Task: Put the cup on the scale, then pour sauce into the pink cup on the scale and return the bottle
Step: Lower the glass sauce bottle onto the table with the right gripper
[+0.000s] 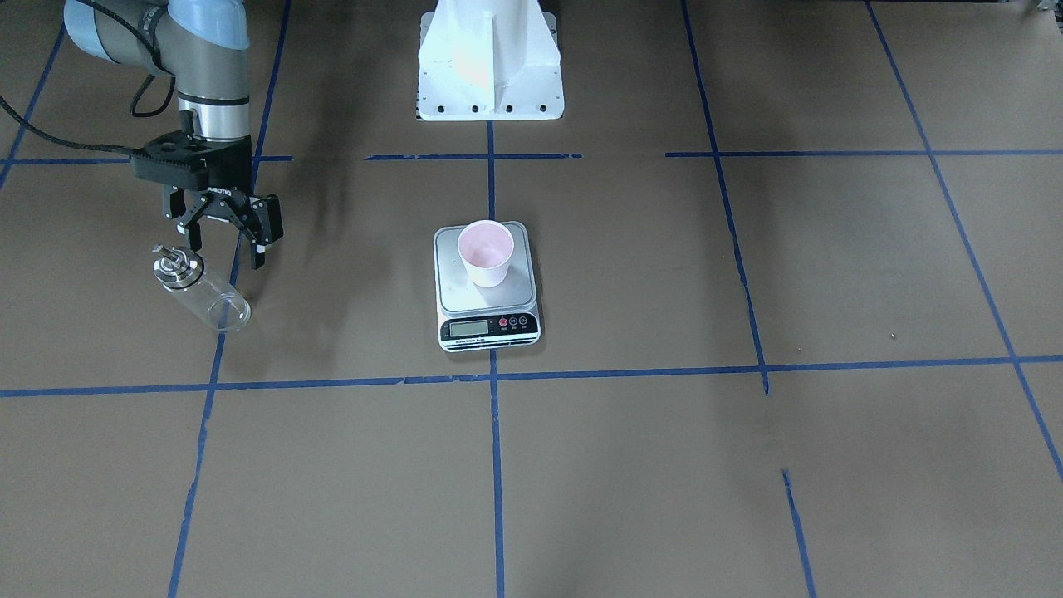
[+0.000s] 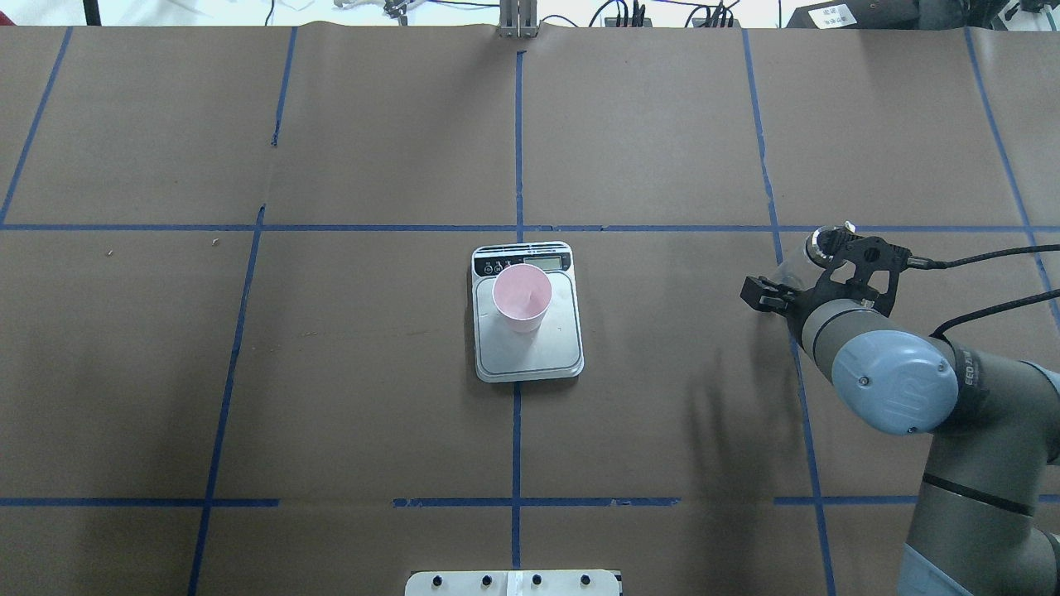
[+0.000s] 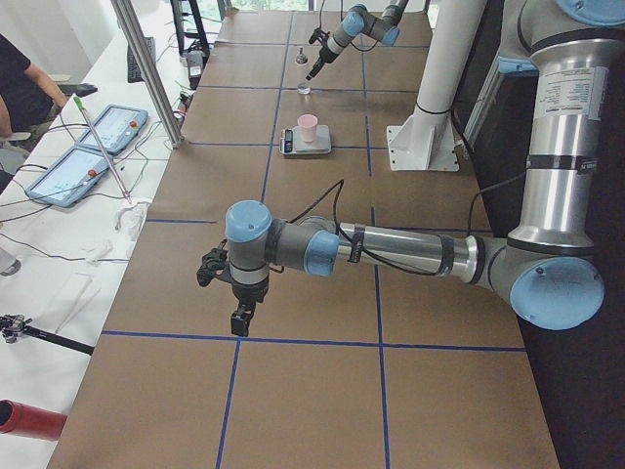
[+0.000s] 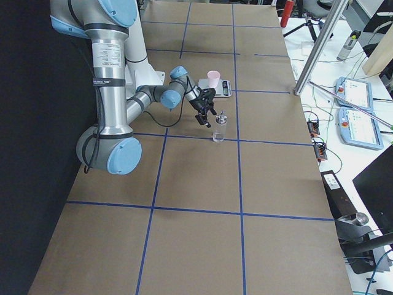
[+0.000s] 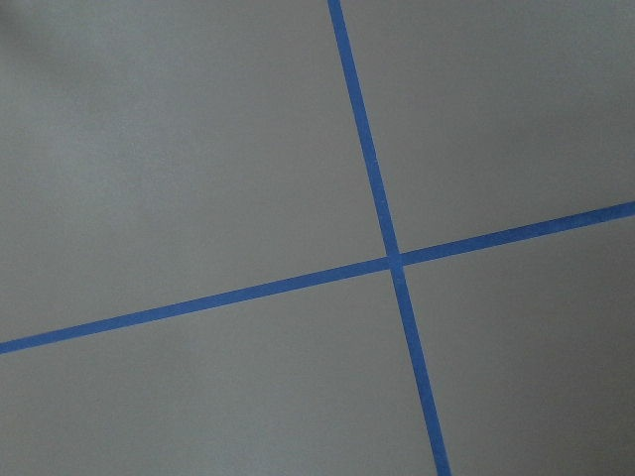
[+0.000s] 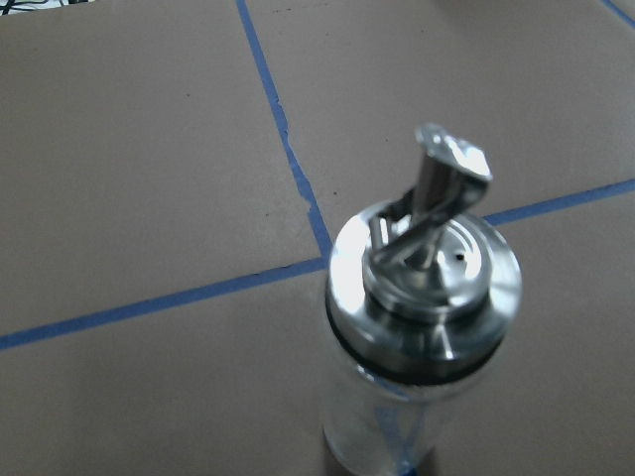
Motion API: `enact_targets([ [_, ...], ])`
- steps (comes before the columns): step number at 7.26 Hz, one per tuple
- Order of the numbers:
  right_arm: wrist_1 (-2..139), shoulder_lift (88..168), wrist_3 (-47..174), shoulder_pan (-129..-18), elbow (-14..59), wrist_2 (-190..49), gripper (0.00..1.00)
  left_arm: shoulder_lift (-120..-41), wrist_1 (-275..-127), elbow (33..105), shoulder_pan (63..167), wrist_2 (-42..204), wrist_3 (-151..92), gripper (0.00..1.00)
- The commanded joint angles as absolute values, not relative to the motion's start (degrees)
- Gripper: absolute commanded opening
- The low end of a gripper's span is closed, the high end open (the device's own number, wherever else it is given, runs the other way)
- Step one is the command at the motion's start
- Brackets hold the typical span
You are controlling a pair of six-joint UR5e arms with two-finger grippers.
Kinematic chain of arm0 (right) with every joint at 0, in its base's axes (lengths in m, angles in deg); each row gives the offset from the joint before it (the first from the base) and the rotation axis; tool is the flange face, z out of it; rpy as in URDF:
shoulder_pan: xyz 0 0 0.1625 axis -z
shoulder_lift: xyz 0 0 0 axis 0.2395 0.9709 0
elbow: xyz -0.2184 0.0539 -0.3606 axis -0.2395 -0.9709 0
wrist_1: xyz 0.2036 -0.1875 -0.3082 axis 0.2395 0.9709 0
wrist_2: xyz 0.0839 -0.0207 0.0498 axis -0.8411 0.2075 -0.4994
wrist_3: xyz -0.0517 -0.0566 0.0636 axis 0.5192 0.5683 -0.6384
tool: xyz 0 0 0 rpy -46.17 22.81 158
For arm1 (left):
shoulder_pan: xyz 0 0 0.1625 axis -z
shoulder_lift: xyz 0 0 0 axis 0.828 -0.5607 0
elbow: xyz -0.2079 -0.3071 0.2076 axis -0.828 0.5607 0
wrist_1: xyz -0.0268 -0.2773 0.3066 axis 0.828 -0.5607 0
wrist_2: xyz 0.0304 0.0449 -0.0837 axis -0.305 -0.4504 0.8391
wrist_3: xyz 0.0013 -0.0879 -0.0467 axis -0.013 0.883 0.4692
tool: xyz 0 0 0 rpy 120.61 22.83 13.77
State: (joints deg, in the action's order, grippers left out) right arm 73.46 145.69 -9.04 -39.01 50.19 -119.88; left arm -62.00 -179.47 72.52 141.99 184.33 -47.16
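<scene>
The right gripper (image 1: 228, 247) is hanging low over the table (image 1: 664, 465) with its two fingers spread apart, gripping nothing. The bottle (image 1: 199, 286) is standing upright just beyond its fingertips, on the side away from the robot, and the fingers are not closing on it. In the right wrist view the bottle's silver cap (image 6: 425, 288) and spout are filling the lower middle of the picture.

Well apart from this gripper, toward the table's centre, the cup (image 1: 487, 253) is sitting upright on the scale (image 1: 453, 282), mouth up.

The left gripper (image 3: 239, 313) is hovering far from all of this, near the table's other end. Whether its fingers are apart or together cannot be told. Its wrist camera is looking down at a crossing of two tape lines (image 5: 395, 261).

Brown paper is covering the whole table, and the blue tape is dividing it into large squares. A white pedestal (image 1: 490, 58) is standing at the robot's edge. Across from the robot, two tablets (image 3: 107, 127) are lying on a white bench (image 3: 59, 244) among cables. A slanted metal post (image 3: 146, 68) is rising beside them, and a person (image 3: 15, 78) in a dark shirt is sitting at the bench's far end.
</scene>
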Motion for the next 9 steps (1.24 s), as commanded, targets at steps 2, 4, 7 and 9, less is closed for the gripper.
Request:
enact_targets([
  [2, 87.2, 145.8, -9.1, -39.0, 59.1, -133.7, 1.0, -62.0, -179.5, 72.6, 141.9, 184.3, -47.2, 1.0],
  [4, 89.6, 145.5, -9.0, -40.3, 65.0, -141.5, 1.0, -62.0, -179.5, 72.6, 141.9, 184.3, -47.2, 1.0],
  [7, 89.6, 143.7, -6.5, -52.1, 68.1, -158.3, 1.0, -61.9, -179.5, 72.7, 142.0, 184.3, -47.3, 1.0],
  [9, 89.7, 142.2, 4.4, -63.3, 67.3, -167.7, 1.0, -61.7, -179.5, 72.9, 142.2, 184.3, -47.3, 1.0],
])
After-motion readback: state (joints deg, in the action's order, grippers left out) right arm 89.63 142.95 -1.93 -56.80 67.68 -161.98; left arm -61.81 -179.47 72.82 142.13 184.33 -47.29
